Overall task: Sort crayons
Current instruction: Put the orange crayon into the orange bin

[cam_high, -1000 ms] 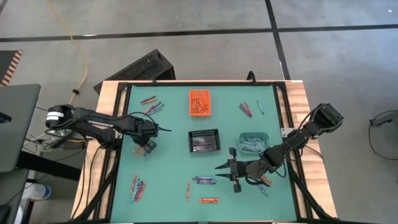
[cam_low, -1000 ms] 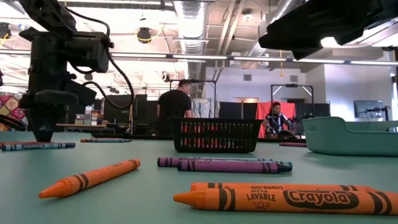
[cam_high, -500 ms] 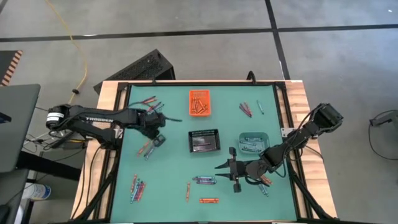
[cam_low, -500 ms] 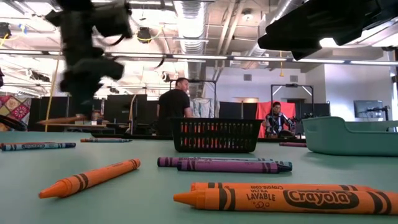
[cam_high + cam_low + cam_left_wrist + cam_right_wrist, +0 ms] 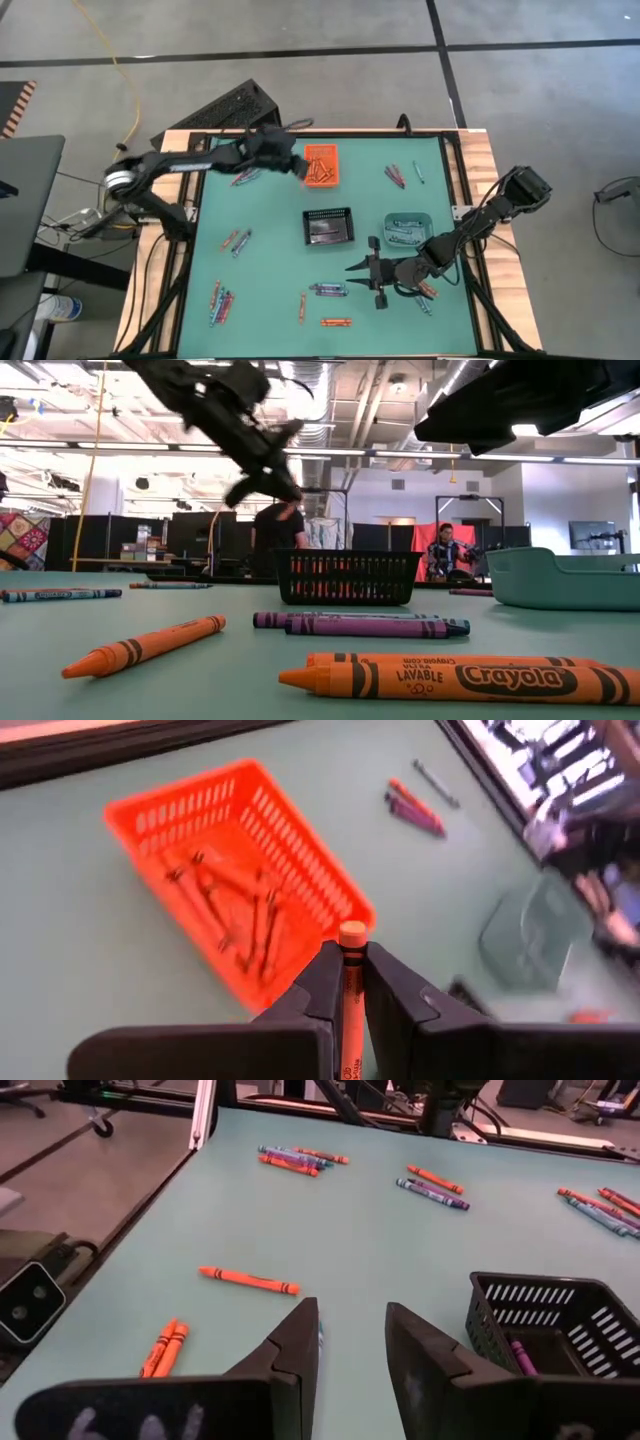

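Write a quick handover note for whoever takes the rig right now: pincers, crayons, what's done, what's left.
Left pincer: shut on an orange crayon, near the orange bin.
Right pincer: open, empty, well above the mat by the purple crayons.
Done: some crayons lie in the orange bin, some in the teal bin, one purple in the black mesh bin.
Left: drop the held crayon, then sort the loose crayons scattered over the mat.

Lab, exposed ceiling ducts (image 5: 310, 400), concrete floor (image 5: 330, 95)

three bins (image 5: 328, 227), two arms (image 5: 180, 163), crayons (image 5: 335, 322) too many to count
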Controlling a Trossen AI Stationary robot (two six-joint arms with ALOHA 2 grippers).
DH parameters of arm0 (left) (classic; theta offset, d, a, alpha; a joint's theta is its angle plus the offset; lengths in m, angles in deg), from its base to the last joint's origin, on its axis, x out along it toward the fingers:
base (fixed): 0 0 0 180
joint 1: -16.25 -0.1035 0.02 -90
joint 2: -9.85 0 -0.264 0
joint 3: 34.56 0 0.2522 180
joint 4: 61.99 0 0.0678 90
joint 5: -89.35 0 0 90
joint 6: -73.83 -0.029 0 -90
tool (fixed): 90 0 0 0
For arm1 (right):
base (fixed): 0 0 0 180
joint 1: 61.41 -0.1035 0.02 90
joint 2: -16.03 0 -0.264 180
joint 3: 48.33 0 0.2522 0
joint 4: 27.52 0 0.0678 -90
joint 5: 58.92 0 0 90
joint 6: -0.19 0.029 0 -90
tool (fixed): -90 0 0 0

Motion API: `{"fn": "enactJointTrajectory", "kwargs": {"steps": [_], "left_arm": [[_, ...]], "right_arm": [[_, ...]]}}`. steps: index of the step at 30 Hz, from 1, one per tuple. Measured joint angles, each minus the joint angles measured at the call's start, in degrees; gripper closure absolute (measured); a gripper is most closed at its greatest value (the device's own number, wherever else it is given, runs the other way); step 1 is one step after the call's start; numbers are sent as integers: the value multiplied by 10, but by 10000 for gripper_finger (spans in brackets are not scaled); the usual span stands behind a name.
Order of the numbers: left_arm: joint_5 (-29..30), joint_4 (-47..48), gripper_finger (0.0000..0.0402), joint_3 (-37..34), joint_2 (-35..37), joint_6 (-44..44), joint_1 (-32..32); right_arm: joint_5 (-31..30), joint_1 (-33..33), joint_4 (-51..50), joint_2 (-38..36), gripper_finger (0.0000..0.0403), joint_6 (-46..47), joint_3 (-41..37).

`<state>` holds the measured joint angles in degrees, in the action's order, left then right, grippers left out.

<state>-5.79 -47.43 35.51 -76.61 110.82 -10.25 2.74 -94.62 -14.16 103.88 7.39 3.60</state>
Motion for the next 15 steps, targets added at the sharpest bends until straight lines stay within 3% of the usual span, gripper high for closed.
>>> {"fn": "enactJointTrajectory", "kwargs": {"steps": [8,15], "left_arm": [[-92,-2,380,164,-168,61,-56],[-90,74,356,221,-239,85,-57]], "right_arm": [[0,-1,-1,0,290,-1,0],[0,-12,-11,0,290,3,0]]}}
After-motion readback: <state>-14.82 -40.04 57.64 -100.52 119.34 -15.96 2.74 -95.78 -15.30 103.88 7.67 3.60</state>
